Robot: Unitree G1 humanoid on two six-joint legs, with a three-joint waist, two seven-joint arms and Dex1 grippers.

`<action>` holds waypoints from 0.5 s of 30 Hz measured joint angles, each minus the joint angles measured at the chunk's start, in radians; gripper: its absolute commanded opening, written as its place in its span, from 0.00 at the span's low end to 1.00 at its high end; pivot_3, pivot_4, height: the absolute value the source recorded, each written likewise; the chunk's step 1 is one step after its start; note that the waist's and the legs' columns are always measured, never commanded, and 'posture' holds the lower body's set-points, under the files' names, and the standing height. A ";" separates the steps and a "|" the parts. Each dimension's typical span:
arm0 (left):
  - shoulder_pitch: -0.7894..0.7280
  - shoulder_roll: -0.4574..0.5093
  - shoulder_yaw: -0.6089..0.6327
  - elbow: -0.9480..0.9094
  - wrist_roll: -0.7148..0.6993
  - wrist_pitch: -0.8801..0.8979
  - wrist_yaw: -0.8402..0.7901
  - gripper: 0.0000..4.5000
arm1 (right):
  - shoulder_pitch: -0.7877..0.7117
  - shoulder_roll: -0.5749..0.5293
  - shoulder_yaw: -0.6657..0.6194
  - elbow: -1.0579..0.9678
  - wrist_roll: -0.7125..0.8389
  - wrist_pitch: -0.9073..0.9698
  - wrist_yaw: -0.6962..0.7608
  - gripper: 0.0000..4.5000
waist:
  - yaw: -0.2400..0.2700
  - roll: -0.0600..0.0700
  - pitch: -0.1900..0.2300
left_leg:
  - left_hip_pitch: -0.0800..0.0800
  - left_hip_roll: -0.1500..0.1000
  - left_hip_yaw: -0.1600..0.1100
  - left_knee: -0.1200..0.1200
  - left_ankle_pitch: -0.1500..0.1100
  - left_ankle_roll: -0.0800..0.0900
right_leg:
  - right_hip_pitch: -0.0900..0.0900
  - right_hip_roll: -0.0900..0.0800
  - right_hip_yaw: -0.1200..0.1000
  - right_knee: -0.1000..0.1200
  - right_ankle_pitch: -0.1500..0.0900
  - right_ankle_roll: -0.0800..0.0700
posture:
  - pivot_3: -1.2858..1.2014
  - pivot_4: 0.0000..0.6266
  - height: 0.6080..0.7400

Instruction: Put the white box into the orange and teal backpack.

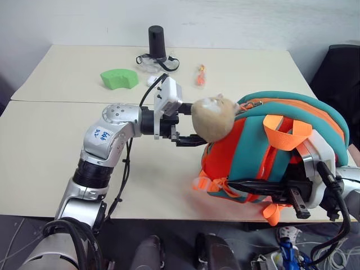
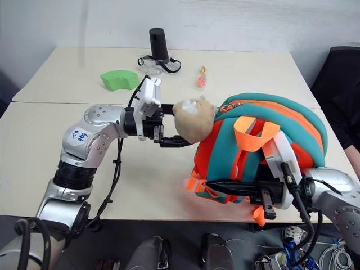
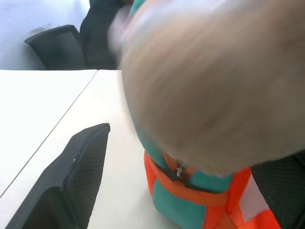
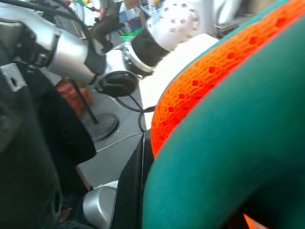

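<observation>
The orange and teal backpack point(image 1: 264, 152) stands on the right side of the table point(image 1: 50, 146), with a tan plush toy point(image 1: 212, 117) hanging at its left. My left gripper point(image 2: 179, 125) points right, open, and its jaws stand above and below the toy's near side. The left wrist view has the toy point(image 3: 205, 86) close up over the backpack's strap point(image 3: 190, 191). My right gripper point(image 1: 253, 187) lies along the backpack's lower front edge, shut on its fabric. In the right wrist view, teal trim point(image 4: 238, 157) and orange mesh point(image 4: 209, 81) sit close. The white box is partly in view behind my left gripper.
At the table's far side sit a green foam piece point(image 1: 119, 78), a black cylinder point(image 1: 156, 40) with clear goggles point(image 1: 152, 63) at its foot, and a small orange item point(image 1: 200, 76). A black chair point(image 1: 343, 73) stands at the right. Cables lie on the floor point(image 1: 337, 256).
</observation>
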 measured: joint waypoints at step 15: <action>-0.077 0.155 0.112 -0.025 -0.177 0.159 -0.116 1.00 | 0.024 -0.001 0.002 0.000 -0.048 -0.011 0.000 0.00 | 0.006 0.000 0.000 | 0.000 -0.001 0.000 0.002 -0.001 0.001 | 0.001 0.000 0.000 -0.002 0.001 0.002 | 0.52 0.24 1.00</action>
